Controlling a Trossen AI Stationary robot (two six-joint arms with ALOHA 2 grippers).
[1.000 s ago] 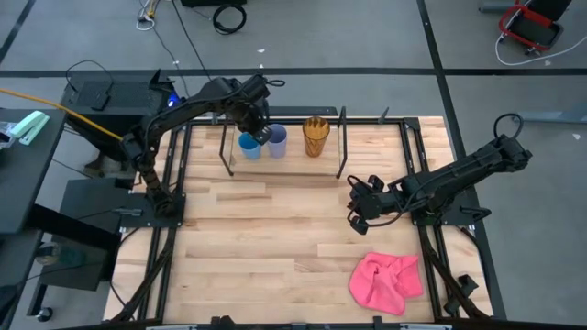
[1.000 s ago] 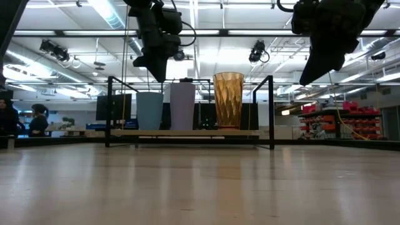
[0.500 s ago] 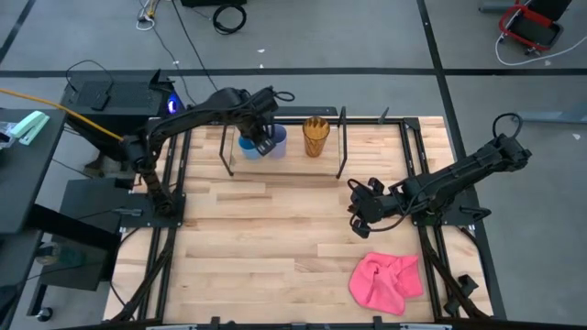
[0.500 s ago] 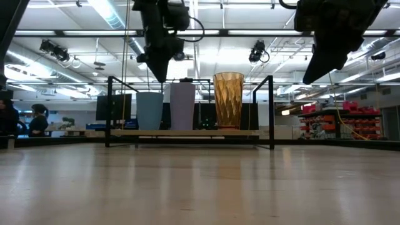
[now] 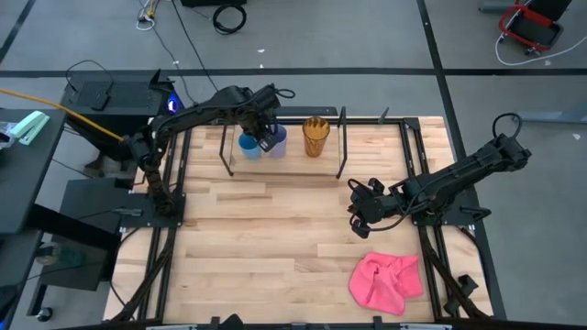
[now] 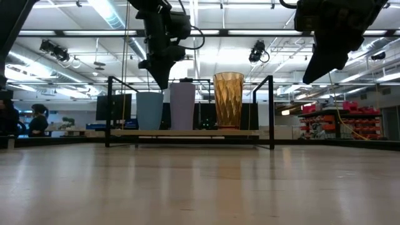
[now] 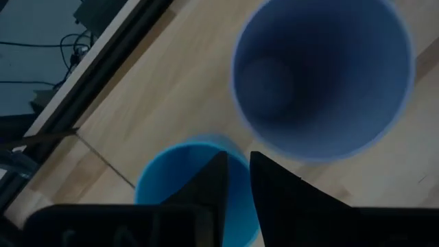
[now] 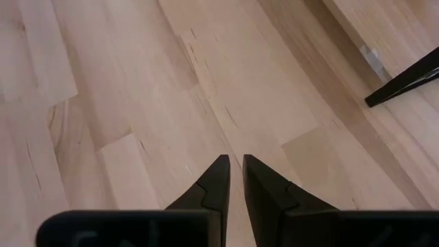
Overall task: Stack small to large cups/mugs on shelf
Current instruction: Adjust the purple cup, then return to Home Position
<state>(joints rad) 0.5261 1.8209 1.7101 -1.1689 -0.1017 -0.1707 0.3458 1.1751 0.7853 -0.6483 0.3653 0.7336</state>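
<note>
Three cups stand upright in a row on the wood board of the black-rod shelf [image 6: 187, 132] at the table's far side: a short blue cup [image 6: 149, 111], a lavender cup [image 6: 182, 106] and a tall amber cup [image 6: 228, 100]. My left gripper [image 6: 161, 81] is partly open and empty. It points down over the blue cup [image 7: 171, 171], its fingers astride the rim. My right gripper [image 5: 356, 213] is shut and empty, above bare table at the middle right; it also shows in the right wrist view [image 8: 233, 165].
A crumpled pink cloth [image 5: 385, 280] lies near the table's front right. The shelf's upright black rods [image 5: 341, 147] stand at both ends of the cup row. Bare wood table lies between the shelf and the near edge.
My left gripper has shifted a little toward the table's right above the blue cup and has come slightly lower, its fingers closing slightly. The three cups stand where they were.
</note>
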